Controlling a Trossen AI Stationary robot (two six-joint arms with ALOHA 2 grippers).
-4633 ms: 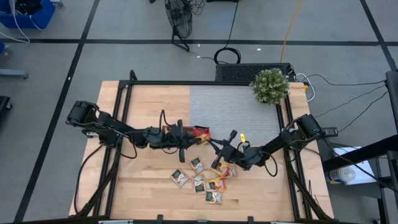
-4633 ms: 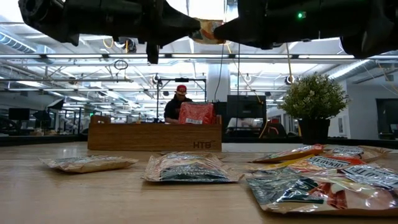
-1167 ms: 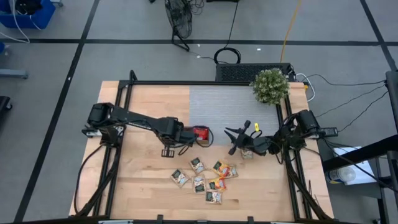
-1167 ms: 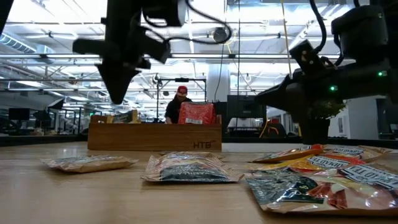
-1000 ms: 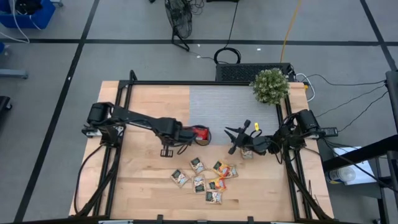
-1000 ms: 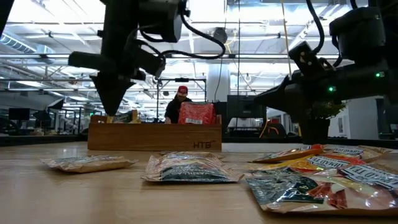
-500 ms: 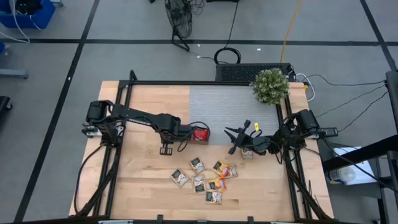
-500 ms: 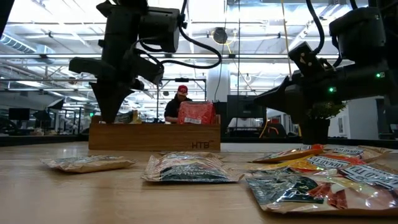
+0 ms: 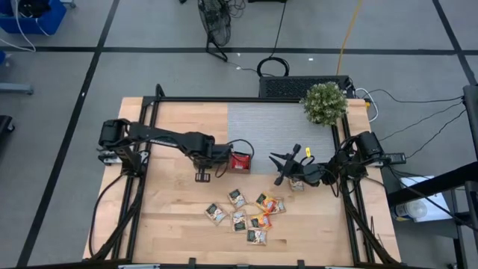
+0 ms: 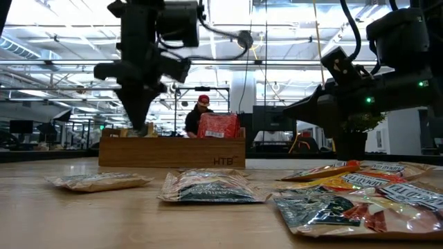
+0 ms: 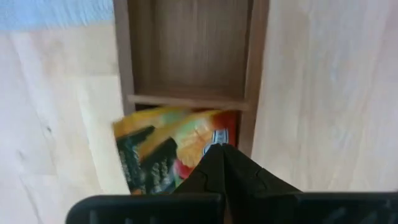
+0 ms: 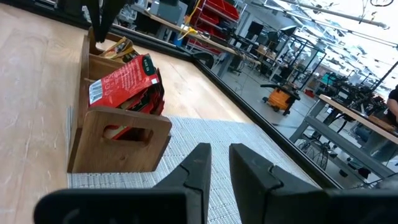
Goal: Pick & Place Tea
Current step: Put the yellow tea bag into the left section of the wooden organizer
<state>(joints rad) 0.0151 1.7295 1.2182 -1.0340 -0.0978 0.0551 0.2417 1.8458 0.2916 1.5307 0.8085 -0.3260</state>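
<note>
- Your table (image 9: 172,217) carries the wooden tray (image 9: 224,158) near its middle, by the grey mat (image 9: 276,127).
- Your left tool (image 9: 222,155) hangs over the tray, fingers clenched together on nothing, above an orange sachet (image 11: 165,146) lying in a compartment.
- Your right tool (image 9: 276,166) waits off to the side above the mat; its fingers stand slightly apart, empty.
- A red sachet (image 10: 219,126) stands upright in the tray.
- Loose tea sachets (image 9: 246,217) lie clustered on the table nearer the front edge.
</note>
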